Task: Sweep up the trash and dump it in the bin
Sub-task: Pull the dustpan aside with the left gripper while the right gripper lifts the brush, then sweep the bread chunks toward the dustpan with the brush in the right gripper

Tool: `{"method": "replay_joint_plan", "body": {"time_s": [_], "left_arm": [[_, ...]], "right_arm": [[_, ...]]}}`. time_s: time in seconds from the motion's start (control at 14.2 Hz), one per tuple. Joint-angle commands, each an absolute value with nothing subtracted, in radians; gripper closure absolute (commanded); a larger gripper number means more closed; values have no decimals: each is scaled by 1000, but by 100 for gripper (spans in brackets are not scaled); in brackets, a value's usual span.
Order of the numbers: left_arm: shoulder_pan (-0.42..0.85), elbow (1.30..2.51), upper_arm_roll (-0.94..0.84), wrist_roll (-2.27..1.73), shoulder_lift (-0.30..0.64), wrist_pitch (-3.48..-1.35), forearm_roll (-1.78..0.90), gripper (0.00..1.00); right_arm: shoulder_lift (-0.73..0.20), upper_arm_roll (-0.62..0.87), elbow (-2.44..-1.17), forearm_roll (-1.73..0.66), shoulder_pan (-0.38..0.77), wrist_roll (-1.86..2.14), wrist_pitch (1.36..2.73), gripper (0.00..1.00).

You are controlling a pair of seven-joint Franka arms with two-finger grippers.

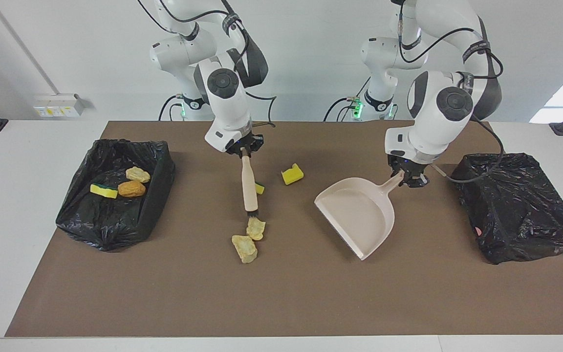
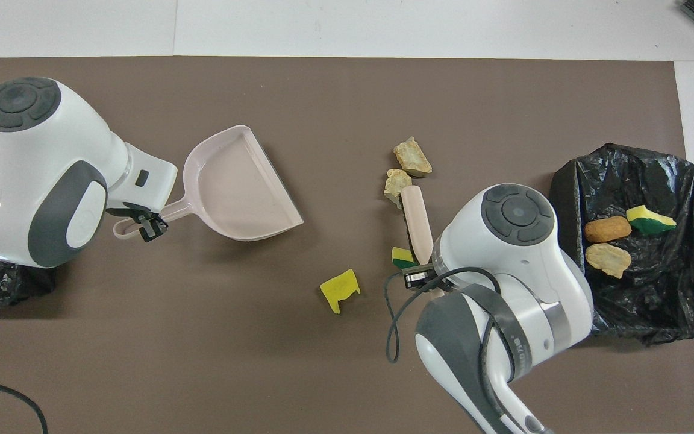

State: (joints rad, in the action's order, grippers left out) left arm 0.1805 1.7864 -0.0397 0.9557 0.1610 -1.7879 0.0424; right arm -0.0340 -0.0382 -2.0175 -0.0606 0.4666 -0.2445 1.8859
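Fingers of the left gripper are clenched on the handle of the beige dustpan, near the handle's end. The pan is held tilted, its open mouth turned toward the right arm's end of the table, its lower edge at or just above the brown mat; contact there cannot be confirmed. The pan is empty. Left gripper is over the mat just beside the black-lined bin at the left arm's end.

Right gripper: fingers clamped on the top of the brush handle. Brush is held at a strong slant, its dark bristle end just beside a pale beige chunk.

Trash positions:
- Pale beige chunk at the bristle end, touching or nearly touching it.
- A second pale yellow chunk just beside the first, farther from the robots.
- Green-and-yellow chunk beside the brush handle, partly hidden by it in the facing view.
- Yellow chunk alone on the mat, between brush and dustpan, nearer to the robots than the dustpan's mouth.
- Three pieces lie in the second black-lined bin at the right arm's end: an orange-brown chunk, a pale beige chunk, and a yellow-and-green chunk.

Four chunks on the mat, all well apart from the dustpan. The bin at the left arm's end shows no sponge pieces on its visible surface.
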Motion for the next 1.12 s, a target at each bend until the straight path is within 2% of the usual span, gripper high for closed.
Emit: {"method": "replay_joint_plan", "body": {"time_s": [0.0,0.14,0.21,0.35,0.56,0.63,0.77,1.05], "left_arm": [[147,1896,-52,1091,94,-1836,80,100],[149,2039,-52,1091,26,-1993,87,100],[155,2136,-52,1091,-23,-2085,104,100],[160,2221,-52,1091,-66,-2160,126,100],[169,2244,-54,1080,-69,-2193,126,100],[169,2290,-54,1077,-81,-2233,126,100],[164,2312,-54,1071,-92,-2269,126,100],[167,2333,-55,1066,-91,-2263,124,100]], "right_arm": [[-49,-37,-1996,17,433,-117,1903,100],[-78,-35,-1993,17,384,-37,2014,100],[-112,-35,-1952,18,371,-19,2026,100],[-181,-37,-1863,41,359,47,2016,100],[-273,-35,-1770,101,327,81,2029,100],[-311,-35,-1750,116,327,81,2031,100],[-356,-34,-1743,124,339,80,2063,100],[-330,-21,-1784,106,396,87,2011,100]]}}
